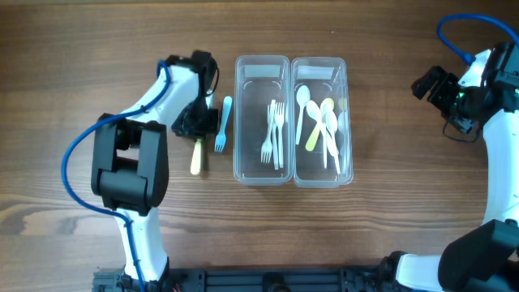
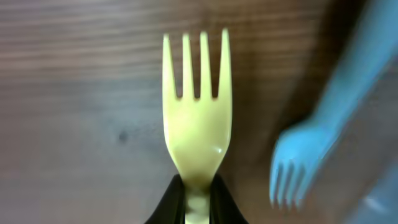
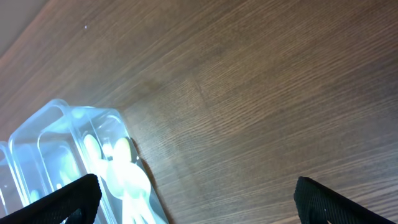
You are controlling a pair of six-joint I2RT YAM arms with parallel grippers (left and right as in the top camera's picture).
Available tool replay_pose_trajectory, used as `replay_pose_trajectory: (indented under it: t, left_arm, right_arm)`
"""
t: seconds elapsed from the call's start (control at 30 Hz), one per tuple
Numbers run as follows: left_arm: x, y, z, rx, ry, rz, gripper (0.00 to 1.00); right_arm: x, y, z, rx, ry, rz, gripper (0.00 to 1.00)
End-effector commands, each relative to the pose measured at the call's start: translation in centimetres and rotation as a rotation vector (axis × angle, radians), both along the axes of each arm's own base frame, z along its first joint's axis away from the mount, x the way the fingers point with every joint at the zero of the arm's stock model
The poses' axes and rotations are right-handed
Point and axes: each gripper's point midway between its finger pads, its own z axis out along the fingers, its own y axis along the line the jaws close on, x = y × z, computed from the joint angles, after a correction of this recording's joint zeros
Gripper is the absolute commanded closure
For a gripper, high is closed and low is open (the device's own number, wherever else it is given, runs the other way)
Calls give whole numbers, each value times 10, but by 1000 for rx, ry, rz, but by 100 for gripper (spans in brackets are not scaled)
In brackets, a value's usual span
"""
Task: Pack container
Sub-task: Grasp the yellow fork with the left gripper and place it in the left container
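Note:
Two clear containers stand side by side at the table's middle: the left one (image 1: 261, 73) holds several white forks, the right one (image 1: 339, 73) holds several spoons. My left gripper (image 1: 197, 128) is shut on a yellow fork (image 2: 196, 118) just left of the containers; the fork's tines point away from the wrist camera, and it also shows in the overhead view (image 1: 196, 157). A blue fork (image 1: 222, 123) lies on the table beside it, right of the yellow one in the left wrist view (image 2: 311, 149). My right gripper (image 3: 198, 199) is open and empty, off to the right of the containers.
The spoon container (image 3: 68, 155) shows at the lower left of the right wrist view. Bare wooden table (image 1: 97, 49) surrounds the containers. The left arm's body (image 1: 130, 162) sits over the table's left side.

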Motion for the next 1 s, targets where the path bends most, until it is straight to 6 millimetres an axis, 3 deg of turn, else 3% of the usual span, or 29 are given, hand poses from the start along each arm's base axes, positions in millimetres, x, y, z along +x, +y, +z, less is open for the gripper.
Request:
replay_pose_trajectory:
  t: [0.0, 0.07, 0.17, 0.27, 0.33, 0.4, 0.57, 0.67, 0.77, 0.87, 0.97]
  left_arm:
    - [37, -13, 101, -93, -222, 12, 96]
    - [40, -33, 140, -193, -296, 0, 96]
    - [37, -85, 202, -378, -463, -60, 96]
    - [34, -117, 212, -414, -514, -119, 96]
    - [38, -134, 205, -402, -531, -118, 96]
    - [48, -147, 184, -341, -545, -82, 95]
    - [59, -172, 130, -317, -474, -51, 73]
    - [59, -173, 114, -298, -441, -52, 52]
    - [60, -165, 132, -302, -465, -51, 43]
    - [64, -136, 167, -292, -525, -67, 41]
    - [71, -89, 176, -198, -546, 5, 39]
  right_arm:
    - [4, 1, 16, -5, -44, 1, 0]
    - [4, 1, 16, -5, -43, 1, 0]
    - [4, 1, 16, -6, -44, 1, 0]
    - [4, 1, 16, -5, -44, 1, 0]
    - [5, 1, 16, -6, -45, 1, 0]
    - [5, 1, 17, -6, -47, 1, 0]
    - [4, 1, 16, -5, -44, 1, 0]
    - [4, 1, 16, -5, -44, 1, 0]
    - [4, 1, 16, -5, -44, 1, 0]
    - [4, 1, 16, -5, -44, 1, 0]
    - [4, 1, 16, -5, -44, 1, 0]
